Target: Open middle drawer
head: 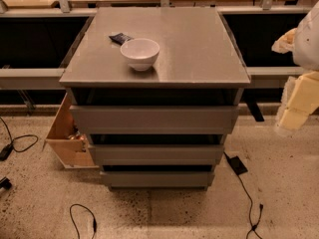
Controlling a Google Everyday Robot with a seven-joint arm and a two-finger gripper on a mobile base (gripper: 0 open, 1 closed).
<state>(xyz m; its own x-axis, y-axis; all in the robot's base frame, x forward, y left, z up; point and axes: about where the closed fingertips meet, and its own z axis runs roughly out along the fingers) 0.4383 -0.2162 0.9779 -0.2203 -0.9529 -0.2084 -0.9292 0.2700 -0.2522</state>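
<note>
The grey cabinet (199,59) stands in the middle of the camera view with three handleless grey drawers. The middle drawer (155,154) is the second front down, under the taller top drawer (153,119) and above the lowest drawer (157,179). A dark gap runs along the top of its front, and its inside does not show. My gripper (298,103), cream-coloured, hangs at the right edge of the view, to the right of the cabinet higher than the cabinet's top, touching nothing.
A white bowl (140,53) and a small dark packet (120,38) sit on the cabinet top. A wooden box (67,133) leans at the cabinet's lower left. Cables (82,218) and a black adapter (237,165) lie on the speckled floor. Shelving runs behind.
</note>
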